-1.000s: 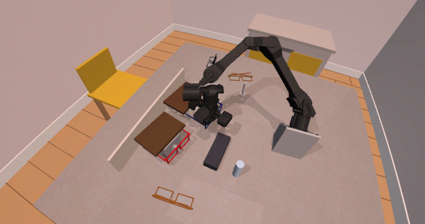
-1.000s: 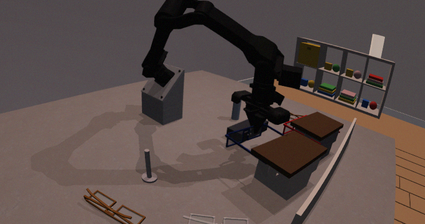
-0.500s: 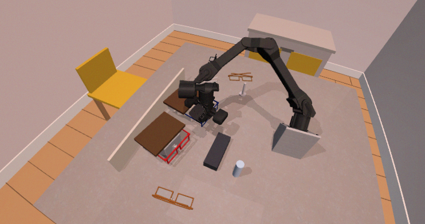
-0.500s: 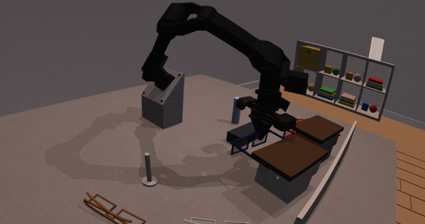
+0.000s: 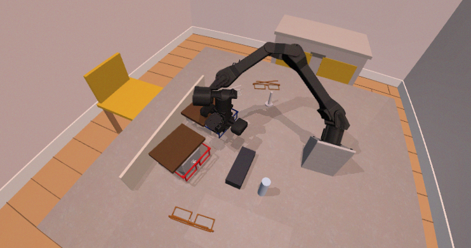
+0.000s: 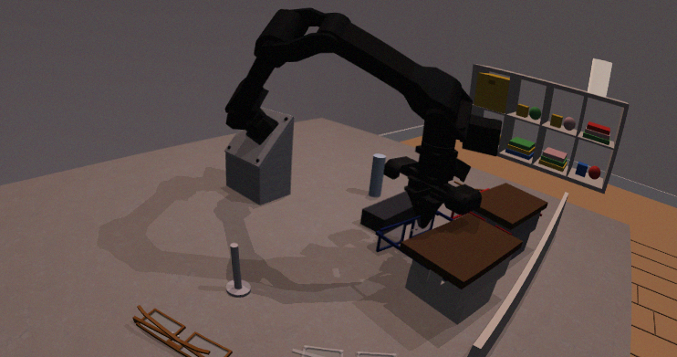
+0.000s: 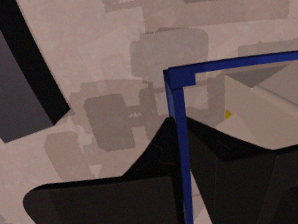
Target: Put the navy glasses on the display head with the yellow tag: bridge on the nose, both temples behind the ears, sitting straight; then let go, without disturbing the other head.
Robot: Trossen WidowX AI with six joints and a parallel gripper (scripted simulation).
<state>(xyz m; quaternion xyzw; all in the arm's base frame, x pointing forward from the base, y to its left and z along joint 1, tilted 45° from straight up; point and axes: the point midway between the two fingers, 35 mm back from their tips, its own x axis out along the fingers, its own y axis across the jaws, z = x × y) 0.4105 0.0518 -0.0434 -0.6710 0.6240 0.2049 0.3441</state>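
Note:
My gripper [image 5: 219, 127] [image 6: 423, 223] [image 7: 174, 123] points down, shut on the front frame of the navy glasses [image 5: 219, 134] [image 6: 378, 241] [image 7: 184, 155]. They hang in front of the brown-topped display head [image 5: 195, 113] [image 6: 445, 286] [image 7: 257, 106], with a temple reaching toward it. A small yellow tag [image 7: 228, 115] shows on that head in the wrist view. The far temple end and the nose contact are hidden by the gripper and the brown top. The other head [image 5: 178, 147] [image 6: 511, 204] wears red glasses [image 5: 209, 148] [image 6: 452, 215].
A dark block [image 5: 243, 163] [image 6: 384, 212] [image 7: 20, 85] lies near the gripper, with a pale cylinder [image 5: 263, 187] [image 6: 377, 176] beyond it. A low beige wall [image 5: 161, 127] [image 6: 525, 274] runs behind both heads. A thin post [image 5: 270, 97] [image 6: 235, 268] and orange glasses lie farther off.

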